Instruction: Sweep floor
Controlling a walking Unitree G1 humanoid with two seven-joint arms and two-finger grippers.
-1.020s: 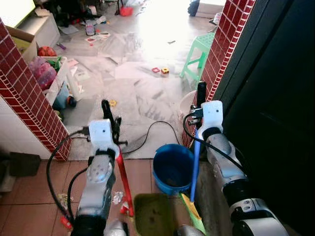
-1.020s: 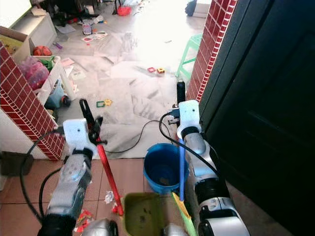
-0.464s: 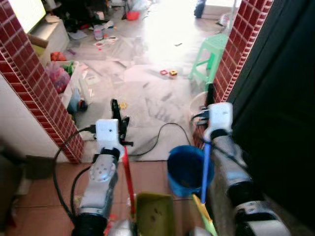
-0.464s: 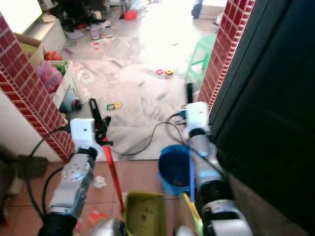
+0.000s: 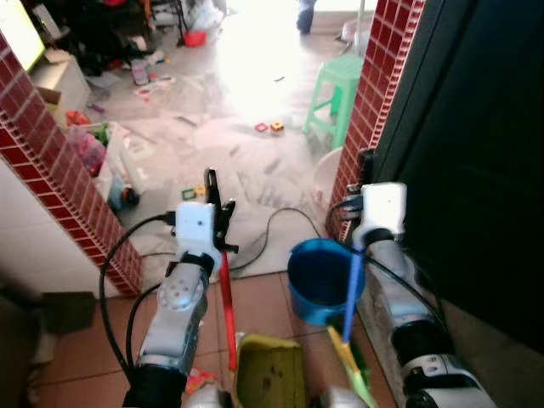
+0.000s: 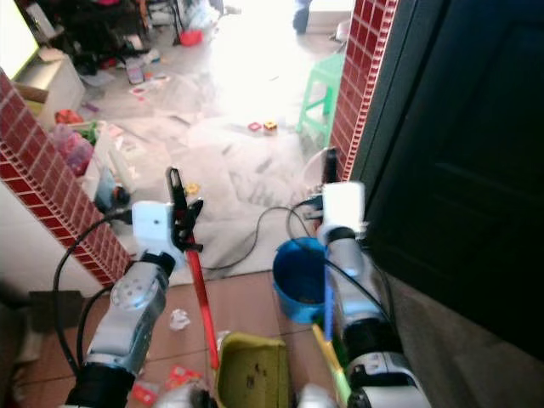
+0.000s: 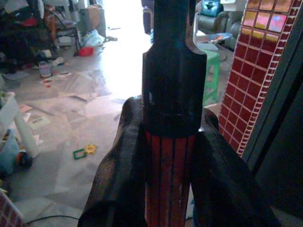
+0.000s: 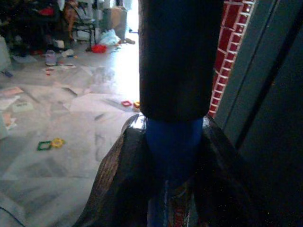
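Red dustpan handle (image 5: 226, 297) is pinched by the left gripper (image 5: 218, 202); the right gripper (image 5: 367, 170) clamps the blue broom handle (image 5: 351, 289). Scraps (image 6: 178, 319) lie at 7 o'clock; short strokes toward the yellow-green dustpan (image 5: 270, 381) seem best.

Both silver arms reached forward and down, wrists level. The left gripper (image 5: 218, 206) was clamped around a red handle (image 5: 228, 310), its fingers (image 7: 118, 179) pressing either side. The right gripper (image 5: 366, 170) was closed around a blue handle (image 5: 351, 285).
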